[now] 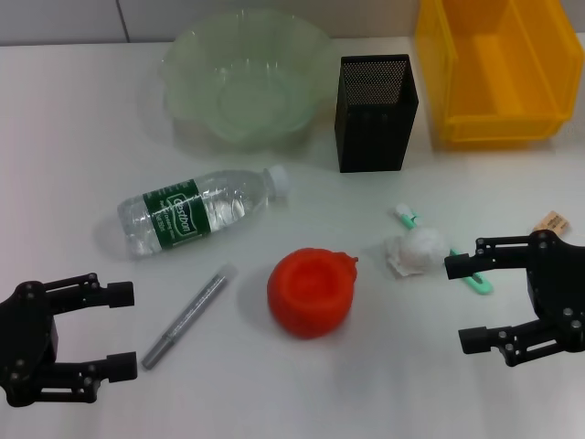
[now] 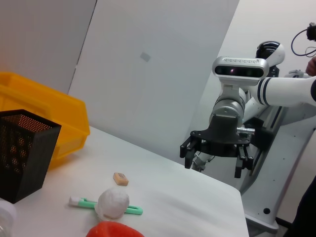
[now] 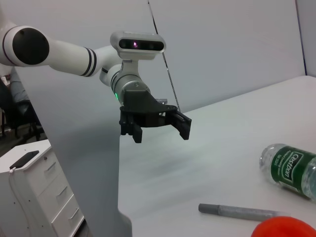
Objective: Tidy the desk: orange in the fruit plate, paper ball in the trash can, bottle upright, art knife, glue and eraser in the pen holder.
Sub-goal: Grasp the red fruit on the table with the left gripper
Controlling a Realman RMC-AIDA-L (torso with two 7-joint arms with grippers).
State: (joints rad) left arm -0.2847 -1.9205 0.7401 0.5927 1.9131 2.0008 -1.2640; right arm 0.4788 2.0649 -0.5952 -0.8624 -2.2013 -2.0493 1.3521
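Head view shows the white tabletop (image 1: 73, 82) with nothing sorted yet, and I place everything from the orange (image 1: 311, 291) near its middle. Beyond the orange, along the far edge, stand the three containers, presumably set there so each arm can reach one: the yellow trash can (image 1: 494, 119) far off toward the robot's right, the pale-green fruit plate (image 1: 245, 80) toward its left, and the black mesh pen holder (image 1: 375, 112) between them, the closest of the three.

The bottle (image 1: 199, 210) lies on its side just beyond the orange on the left, white cap pointing toward the pen holder; it needs standing up. A grey pen-like stick (image 1: 189, 316), perhaps the art knife, lies close on the orange's left.

On the orange's right the paper ball (image 1: 419, 250) rests touching a green-and-white tube (image 1: 475, 280), likely the glue, which runs under it. The tan eraser (image 1: 553, 222) sits farther right, partly hidden behind the right arm.

The left gripper (image 1: 117, 330) hovers low to the orange's left, jaws spread wide and holding nothing. The right gripper (image 1: 473, 305) hangs to the orange's right, equally wide and unloaded, its upper finger over the glue, so the paper ball looks like its likeliest first pick.
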